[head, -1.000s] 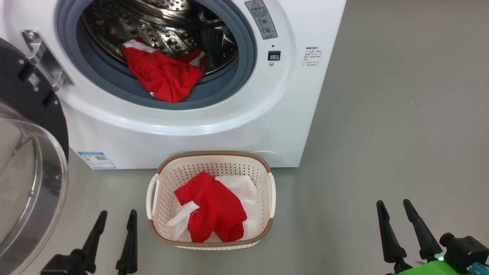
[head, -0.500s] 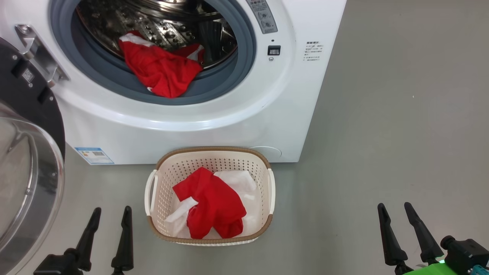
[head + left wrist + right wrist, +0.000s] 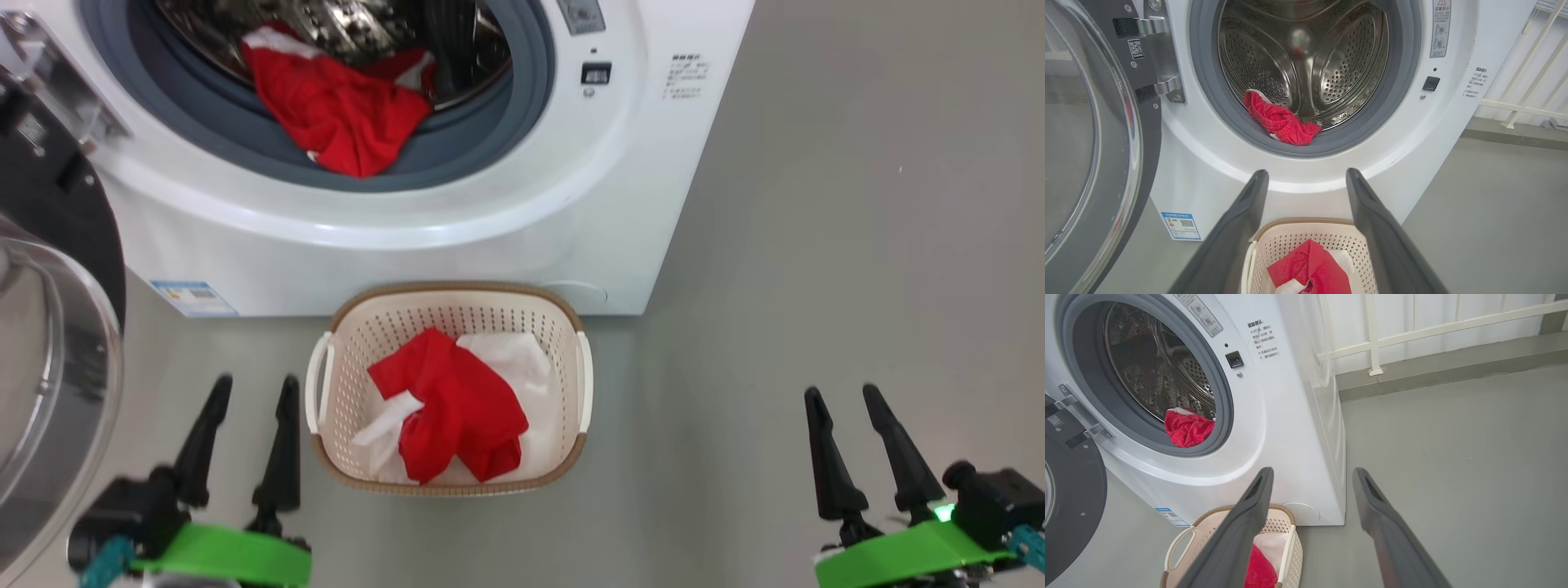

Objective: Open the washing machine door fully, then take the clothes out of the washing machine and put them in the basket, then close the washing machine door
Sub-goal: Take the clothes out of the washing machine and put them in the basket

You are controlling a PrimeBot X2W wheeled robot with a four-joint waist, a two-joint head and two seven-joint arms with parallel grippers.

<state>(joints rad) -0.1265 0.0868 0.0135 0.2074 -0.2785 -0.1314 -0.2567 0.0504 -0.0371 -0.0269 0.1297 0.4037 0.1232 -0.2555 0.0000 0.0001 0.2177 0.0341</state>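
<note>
Right now the washing machine door [image 3: 57, 327] stands swung wide open on the left, its clear glass bowl bulging toward the near side. It is hinged to the white washing machine [image 3: 457, 245]. One red garment [image 3: 335, 114] with white trim lies at the front of the steel drum [image 3: 1306, 61], spilling onto the grey gasket [image 3: 490, 155] at the lower lip of the opening. The basket [image 3: 359, 359] sits on the grey floor [image 3: 816, 245] just in front of the machine (its far rim is close to the base, though I cannot tell whether they touch). It holds clothes [image 3: 457, 408], a crumpled red piece over white fabric. The left gripper [image 3: 255, 384] hovers just left of the basket, fingers spread and empty. The right gripper [image 3: 841, 394] hovers well off to the right over the floor, likewise spread with nothing between its fingers.
</note>
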